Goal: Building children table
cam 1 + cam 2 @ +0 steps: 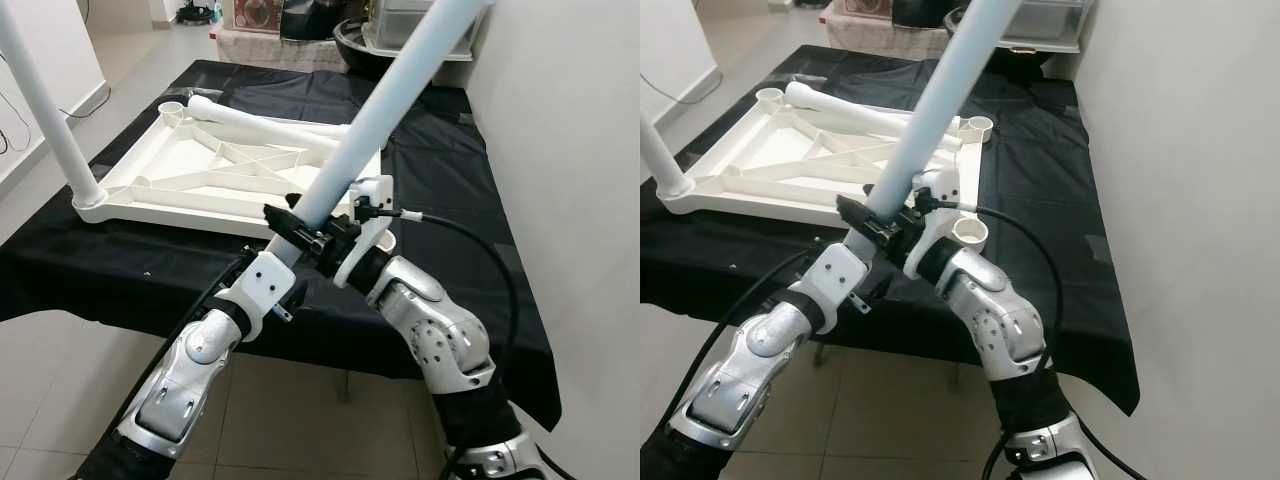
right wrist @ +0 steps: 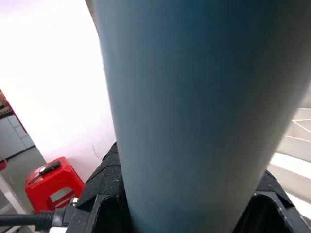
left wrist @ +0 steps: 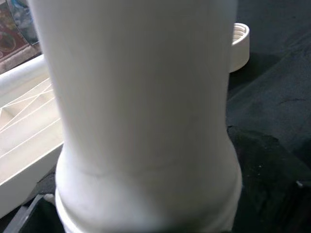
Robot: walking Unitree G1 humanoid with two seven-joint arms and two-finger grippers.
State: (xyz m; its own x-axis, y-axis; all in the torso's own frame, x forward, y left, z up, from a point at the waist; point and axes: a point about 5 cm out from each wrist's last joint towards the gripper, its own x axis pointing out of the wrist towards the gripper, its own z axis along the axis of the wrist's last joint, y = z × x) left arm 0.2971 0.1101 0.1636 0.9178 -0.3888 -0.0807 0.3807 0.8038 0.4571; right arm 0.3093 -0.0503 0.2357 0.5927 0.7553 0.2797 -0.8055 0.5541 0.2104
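Just beyond the two pincers, off the desk's (image 1: 450, 200) near edge, the upturned tabletop (image 1: 200, 165) shows an empty corner socket (image 1: 970, 231) beside the right pincer (image 1: 908, 232). The right pincer is clenched on, and the left pincer (image 1: 295, 232) open around, one table leg (image 1: 375, 110), its long axis slanting up and away. Legs counted: one held, one mounted (image 1: 45, 110), two lying loose (image 1: 265, 122).
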